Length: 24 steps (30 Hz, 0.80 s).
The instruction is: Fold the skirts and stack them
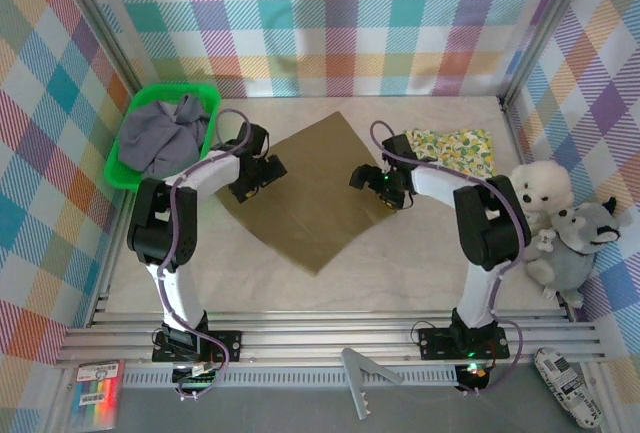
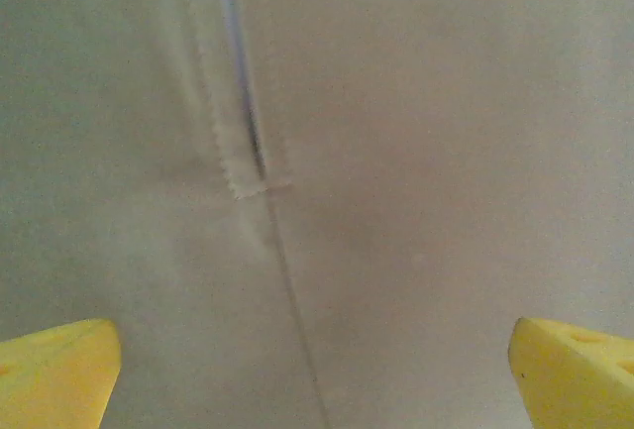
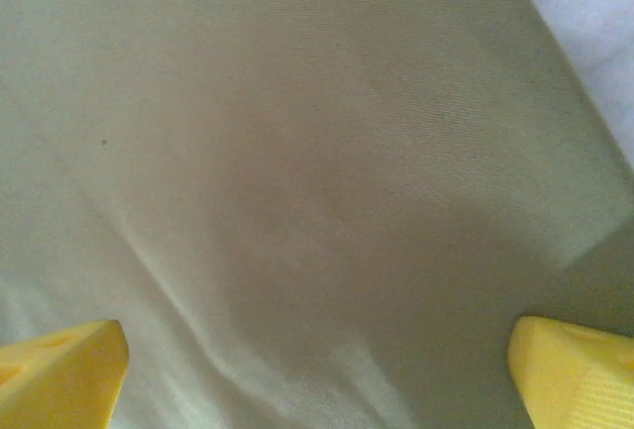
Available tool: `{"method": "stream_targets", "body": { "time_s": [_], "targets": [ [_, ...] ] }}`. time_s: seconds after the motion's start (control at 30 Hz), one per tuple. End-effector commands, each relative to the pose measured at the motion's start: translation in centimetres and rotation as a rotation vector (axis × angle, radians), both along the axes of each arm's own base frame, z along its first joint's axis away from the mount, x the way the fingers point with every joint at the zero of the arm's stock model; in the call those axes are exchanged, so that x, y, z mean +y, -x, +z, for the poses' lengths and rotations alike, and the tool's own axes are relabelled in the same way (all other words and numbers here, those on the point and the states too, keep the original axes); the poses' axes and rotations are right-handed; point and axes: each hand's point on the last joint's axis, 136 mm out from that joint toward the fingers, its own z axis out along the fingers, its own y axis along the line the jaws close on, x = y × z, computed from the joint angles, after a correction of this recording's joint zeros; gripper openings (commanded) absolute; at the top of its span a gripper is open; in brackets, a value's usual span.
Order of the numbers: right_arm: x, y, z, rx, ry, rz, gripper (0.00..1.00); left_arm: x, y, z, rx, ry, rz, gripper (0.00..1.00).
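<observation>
One grey-lavender skirt (image 1: 160, 133) crumpled inside green basket (image 1: 118, 169).

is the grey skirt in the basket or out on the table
In the basket: the grey-lavender skirt sits crumpled in a heap inside the green plastic basket at the far left, not folded.
</observation>
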Motion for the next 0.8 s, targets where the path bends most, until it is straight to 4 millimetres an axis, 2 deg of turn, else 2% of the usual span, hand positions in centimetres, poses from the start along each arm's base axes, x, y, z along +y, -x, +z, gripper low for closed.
{"method": "stream_targets", "body": {
  "time_s": [0.0, 0.1, 0.2, 0.3, 0.4, 0.5, 0.57, 0.63, 0.77],
  "targets": [
    [0.2, -0.1, -0.9, 0.082, 0.001, -0.071, 0.99, 1.6, 2.8, -2.5, 0.088, -0.008, 0.083, 1.0],
    [0.0, -2.0, -1.1, 0.054, 0.051, -0.074, 0.99, 2.2, 5.8, -4.1, 0.153, 0.001, 0.116, 1.0],
    [0.0, -5.2, -0.8, 0.005, 0.085, -0.044, 0.99, 0.4, 7.3, -3.8, 0.165, 0.121, 0.124, 1.0],
    [0.2, -8.8, 0.0, -0.045, 0.09, -0.032, 0.99, -2.3, 7.1, -1.3, 0.126, 0.198, 0.08, 1.0],
    [1.4, -10.9, 3.3, -0.117, 0.041, -0.02, 0.99, -3.1, 6.3, 2.7, 0.038, 0.173, 0.055, 1.0],
    [2.5, -10.6, 7.2, -0.218, -0.026, -0.008, 0.99, -0.6, 6.5, 5.2, -0.045, 0.08, 0.117, 1.0],
    [2.7, -9.3, 8.8, -0.269, -0.064, 0.005, 0.99, 3.1, 7.5, 5.3, -0.046, -0.034, 0.209, 1.0],
    [2.8, -7.7, 9.9, -0.317, -0.087, 0.047, 0.99, 5.8, 8.1, 4.8, -0.029, -0.057, 0.271, 1.0],
    [0.8, -4.0, 10.1, -0.381, -0.016, 0.082, 1.0, 10.0, 8.6, 3.3, -0.005, -0.09, 0.318, 0.98]
  ]
}}
